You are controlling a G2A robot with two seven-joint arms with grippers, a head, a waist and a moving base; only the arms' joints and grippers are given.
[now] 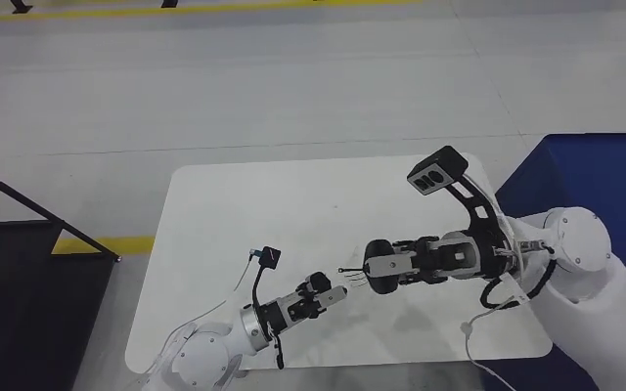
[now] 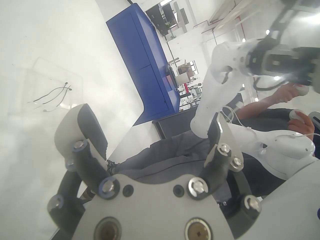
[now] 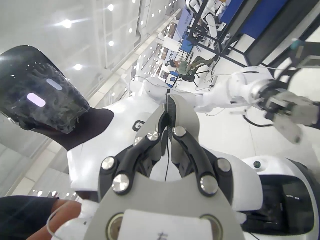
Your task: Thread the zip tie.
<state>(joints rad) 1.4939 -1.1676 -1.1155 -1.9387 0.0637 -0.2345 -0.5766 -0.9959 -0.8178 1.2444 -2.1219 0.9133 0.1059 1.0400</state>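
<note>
The right gripper [image 3: 169, 106] is clamped shut on a thin black zip tie [image 3: 167, 161], held above the white table [image 1: 293, 195]. The left gripper [image 2: 149, 118], its jaws spread wide, hangs over the table's near part. Loose zip ties [image 2: 53, 96] lie on the table on a clear sheet [image 2: 72, 76].

A white table [image 1: 293, 200] bears a clear plastic sheet [image 2: 50, 72] with black zip ties [image 2: 53, 91].

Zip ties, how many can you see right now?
3, maybe 4: one zip tie pinched between the right gripper fingers; two loose ties side by side on the table; possibly another beside them.
</note>
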